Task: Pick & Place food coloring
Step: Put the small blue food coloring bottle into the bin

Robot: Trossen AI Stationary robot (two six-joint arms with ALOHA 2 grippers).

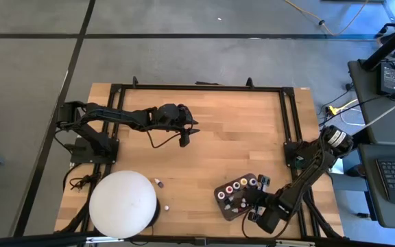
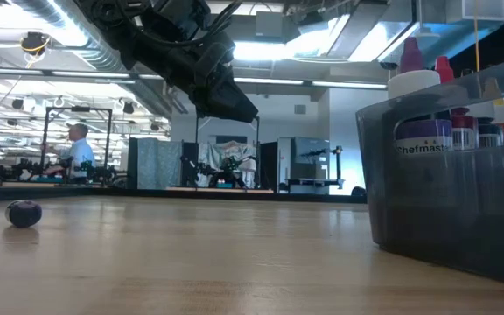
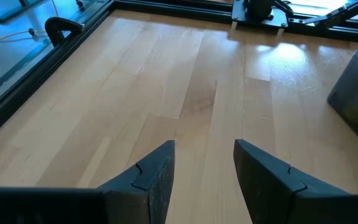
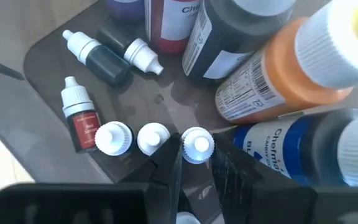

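Right gripper (image 4: 194, 163), fingers nearly together around 1 small white-capped food coloring bottle (image 4: 197, 143) in the dark grey plastic tray (image 4: 36, 74): lift straight, sparing 2 neighbours

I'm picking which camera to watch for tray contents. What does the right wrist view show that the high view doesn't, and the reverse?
Only the right wrist view: the label on a small white-capped dropper bottle lying loose in the tray, and on an orange bottle standing upright. Only the high view: the white dome, two stray bottles beside it, and the left gripper hovering over bare wood. Both: the tray and the right gripper at it.
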